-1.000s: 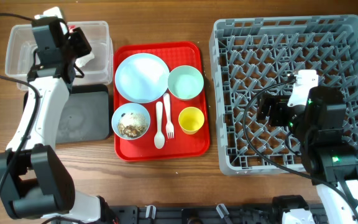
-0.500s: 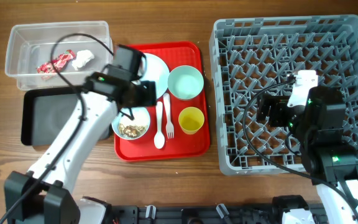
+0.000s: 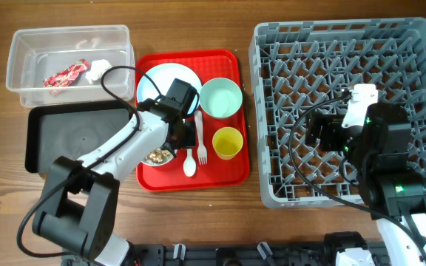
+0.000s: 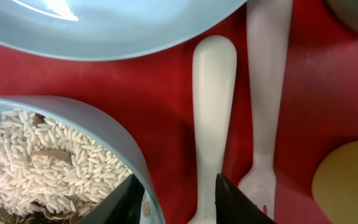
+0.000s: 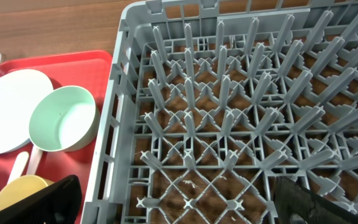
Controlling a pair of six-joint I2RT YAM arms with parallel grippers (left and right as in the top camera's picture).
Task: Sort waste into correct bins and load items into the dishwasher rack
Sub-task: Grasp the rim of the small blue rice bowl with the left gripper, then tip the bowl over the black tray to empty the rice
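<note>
The left gripper [image 4: 176, 202] is low over the red tray [image 4: 166, 87], its jaws spread and gripping nothing. One finger [image 4: 126, 199] is at the rim of the blue bowl [image 4: 120, 140]. The other is just past the spoon [image 4: 213, 112], between it and the fork [image 4: 266, 93]. It cannot be told if either finger touches anything.

The blue bowl sits on the near left part of the red tray and holds rice [image 4: 48, 162] with some brown scraps. The fork lies just beside the spoon and parallel to it. The cup [image 4: 350, 180] is near the fork's tines. The plate [image 3: 161, 90] is behind the blue bowl, and the mint bowl [image 3: 221, 97] stands to the right of the plate.

At the far left of the table [image 3: 183, 22], the tub [image 3: 28, 44] contains the wrapper [image 3: 63, 75] and the tissue [image 3: 97, 70], side by side. The black tray [image 3: 65, 140] lies just in front of the tub.

The right gripper [image 5: 179, 208] hangs over the rack [image 5: 229, 124] with its jaws wide apart, holding nothing.
</note>
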